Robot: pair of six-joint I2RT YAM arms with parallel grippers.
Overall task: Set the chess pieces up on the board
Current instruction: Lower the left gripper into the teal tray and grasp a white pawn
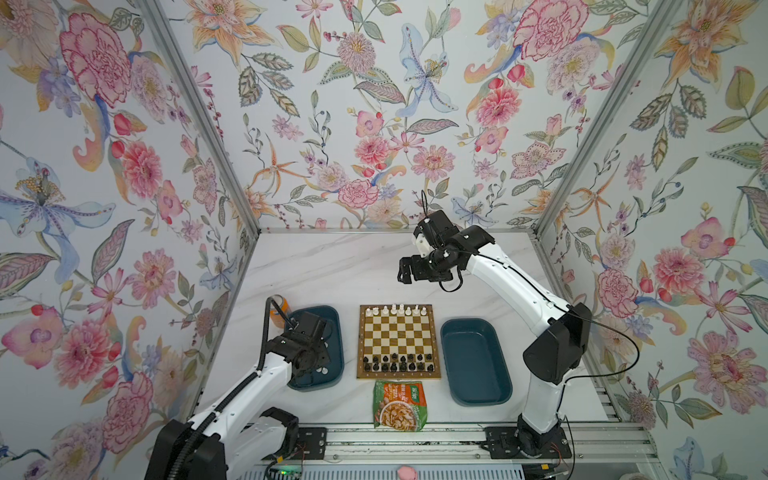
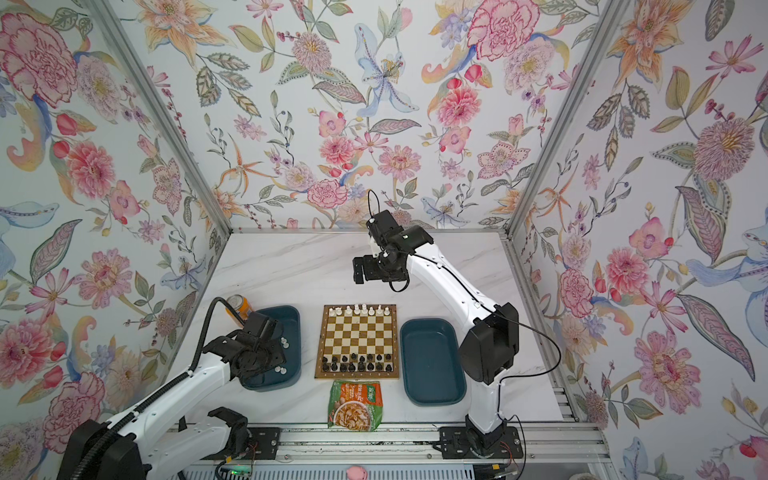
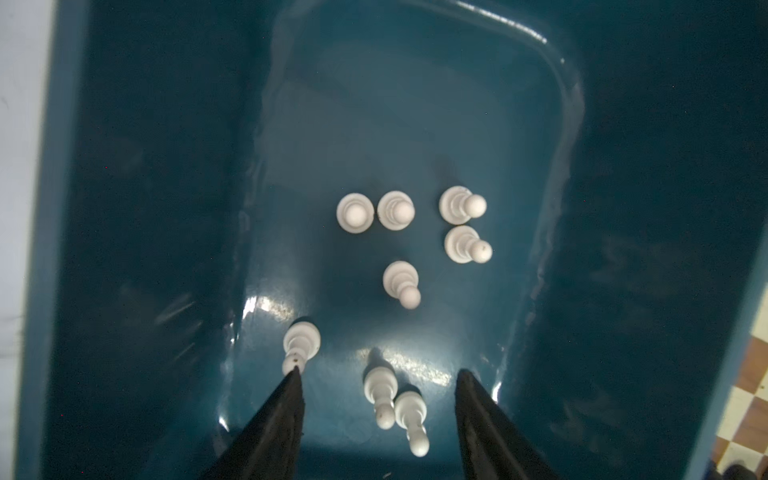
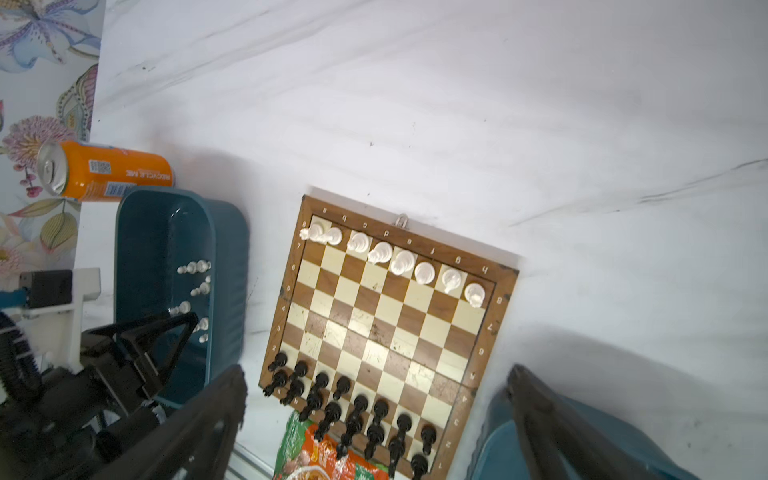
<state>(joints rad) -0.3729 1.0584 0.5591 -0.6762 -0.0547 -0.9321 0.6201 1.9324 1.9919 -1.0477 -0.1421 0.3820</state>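
1. The left jaws stand apart, empty, over the tray (image 3: 623,208); right jaws gape wide, empty, the board (image 4: 374,332) below them.
2. Eight white pawns (image 3: 401,282) stand in the tray: a pair (image 3: 380,390) between the left jaws, one at a tip, five beyond.
3. They seem light, hard, slick and tippy; pinch under the head. The pair may touch, but it is blurred.
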